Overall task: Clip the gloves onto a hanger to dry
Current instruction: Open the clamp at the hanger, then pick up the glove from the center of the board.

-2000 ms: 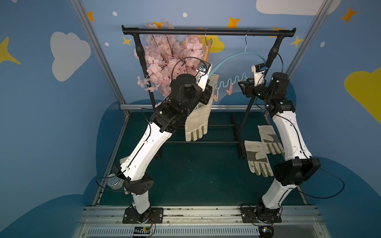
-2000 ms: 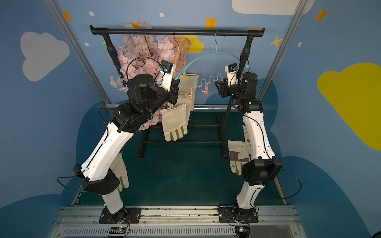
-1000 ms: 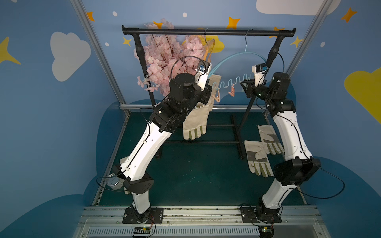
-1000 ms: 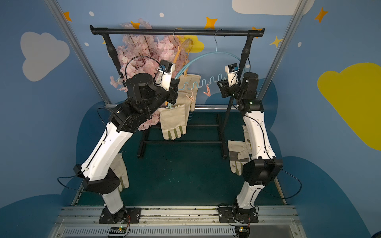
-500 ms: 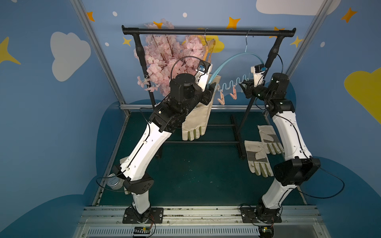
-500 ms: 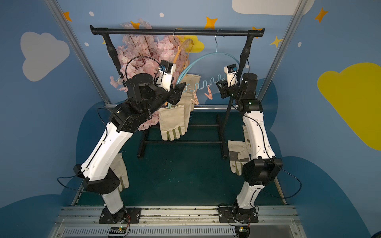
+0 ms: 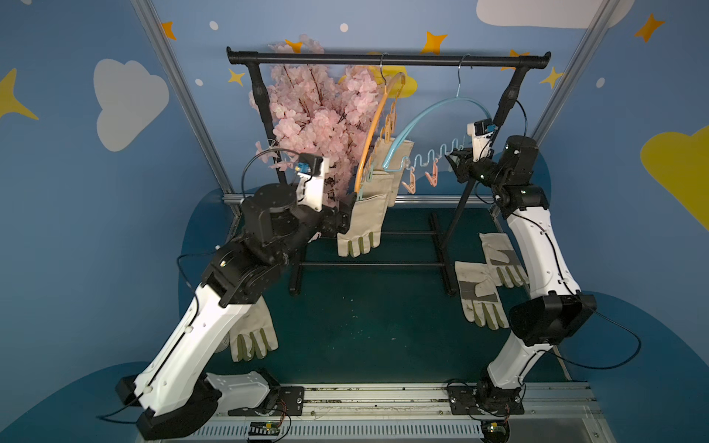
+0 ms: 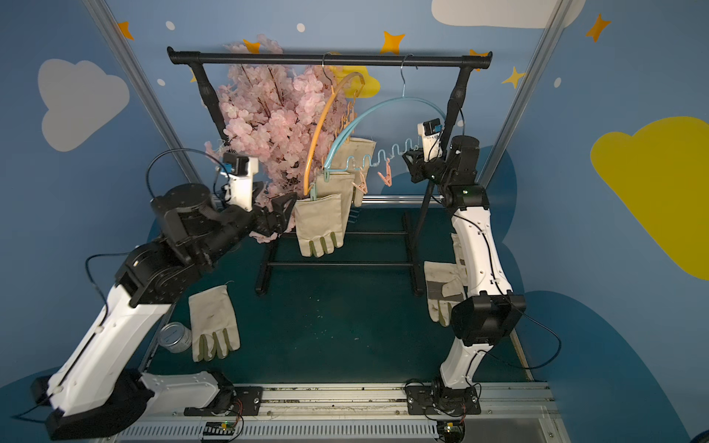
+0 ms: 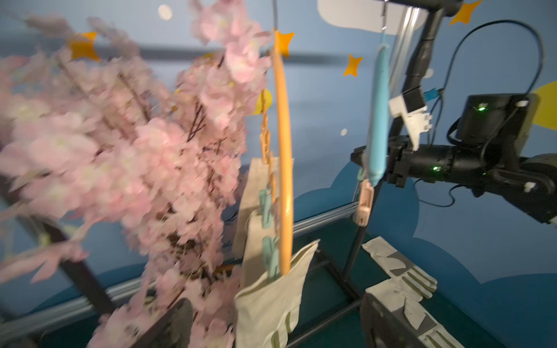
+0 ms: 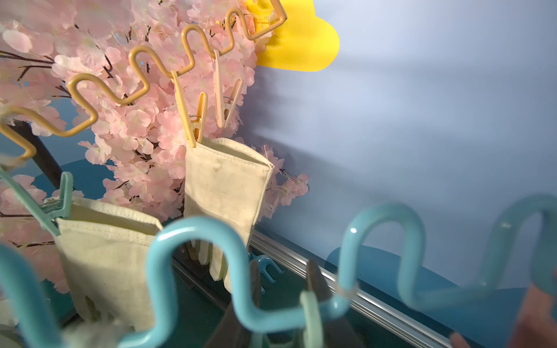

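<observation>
The left arm [image 8: 115,318] leans up from its base toward the middle, forearm roughly level, wrist aimed at the hanging gloves. The left claw [image 8: 287,214] has its jaws wide apart, just beside the cuff of the front glove [image 8: 318,224], gripping nothing. The right arm [image 7: 537,249] climbs steeply from a low elbow, its wrist turned inward. The right claw [image 7: 454,165] is clamped on a green peg at the wavy lower bar of the blue hanger [image 7: 458,98], which hangs tilted from the black rail [image 7: 383,59].

Three gloves hang cuff-up on pegs [image 10: 193,120] from the orange hanger [image 9: 283,150], beside pink blossom branches [image 8: 264,115]: the front glove, a second glove [image 8: 337,188] behind it and a third glove [image 8: 358,151] at the back. Three more lie flat on the green tabletop [image 8: 326,326]: one glove [image 8: 213,322] by the left arm, and a pair, near glove [image 7: 479,299] and far glove [image 7: 502,257], overlapping beside the right arm
</observation>
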Robot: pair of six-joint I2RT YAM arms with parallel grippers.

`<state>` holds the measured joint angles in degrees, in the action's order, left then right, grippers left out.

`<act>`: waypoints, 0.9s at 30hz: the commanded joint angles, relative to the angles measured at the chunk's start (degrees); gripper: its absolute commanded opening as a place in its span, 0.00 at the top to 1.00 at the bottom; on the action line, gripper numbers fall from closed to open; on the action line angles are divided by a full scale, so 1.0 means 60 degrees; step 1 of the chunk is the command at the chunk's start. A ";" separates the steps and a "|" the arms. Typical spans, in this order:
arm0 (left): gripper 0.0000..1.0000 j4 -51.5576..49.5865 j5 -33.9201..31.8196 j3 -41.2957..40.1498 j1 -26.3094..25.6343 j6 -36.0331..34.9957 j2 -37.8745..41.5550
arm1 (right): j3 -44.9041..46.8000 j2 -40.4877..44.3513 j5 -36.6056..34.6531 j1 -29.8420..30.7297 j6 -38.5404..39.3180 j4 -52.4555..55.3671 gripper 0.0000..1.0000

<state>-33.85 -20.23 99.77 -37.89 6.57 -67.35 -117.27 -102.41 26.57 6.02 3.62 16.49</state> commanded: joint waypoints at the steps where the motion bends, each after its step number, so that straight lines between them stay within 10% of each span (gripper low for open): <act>1: 0.15 -0.0723 -0.1373 -0.1469 0.0604 0.1317 0.1206 | -0.0067 0.0150 0.0040 -0.0039 -0.0134 -0.0128 0.78; 7: 0.20 -0.2686 -0.2090 -0.4528 0.2694 0.3802 0.3141 | -0.0113 0.0120 0.0055 -0.0026 -0.0247 -0.0141 0.78; 13: 0.20 -0.2518 0.0610 -0.7194 0.5897 0.4939 0.3134 | -0.0186 0.0113 0.0084 -0.0004 -0.0252 -0.0097 0.78; 20: 0.24 -0.0074 0.2524 -0.8847 0.8439 0.5222 0.0897 | -0.0069 0.0237 0.0127 -0.0004 -0.0274 -0.0112 0.78; 27: 0.27 0.0908 0.2391 -0.7692 0.8790 0.4610 -0.2524 | -0.0010 0.0238 0.0165 0.0040 -0.0347 -0.0145 0.78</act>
<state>-32.18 -7.09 49.74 14.61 35.86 -77.62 -117.27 -102.41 26.92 6.04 2.11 16.49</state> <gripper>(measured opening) 0.728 0.255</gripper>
